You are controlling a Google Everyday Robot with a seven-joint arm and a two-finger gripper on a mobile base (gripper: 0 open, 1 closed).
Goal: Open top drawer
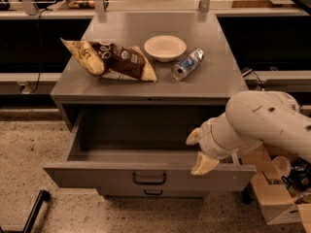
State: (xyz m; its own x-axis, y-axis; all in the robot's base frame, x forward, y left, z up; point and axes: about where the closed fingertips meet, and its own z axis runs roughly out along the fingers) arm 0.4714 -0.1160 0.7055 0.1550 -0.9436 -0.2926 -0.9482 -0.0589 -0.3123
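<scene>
The top drawer (pixel 97 176) of the grey metal cabinet stands pulled far out, showing its deep grey interior (pixel 136 130). Its small dark bar handle (pixel 149 178) is at the centre of the front panel. My gripper (pixel 198 151), on the white arm (pixel 262 120) coming in from the right, is at the drawer's front right corner. Its two tan fingers (pixel 204 164) are spread apart, one inside the drawer and one at the top rim of the front panel. It holds nothing. Under the open drawer only the handle of a lower drawer (pixel 153 192) shows.
On the cabinet top (pixel 146 23) lie a snack bag (pixel 109 59), a white bowl (pixel 165 47) and a blue can on its side (pixel 187 64). A cardboard box with clutter (pixel 272 198) stands on the floor at the right. A black bar (pixel 34 212) is at the lower left.
</scene>
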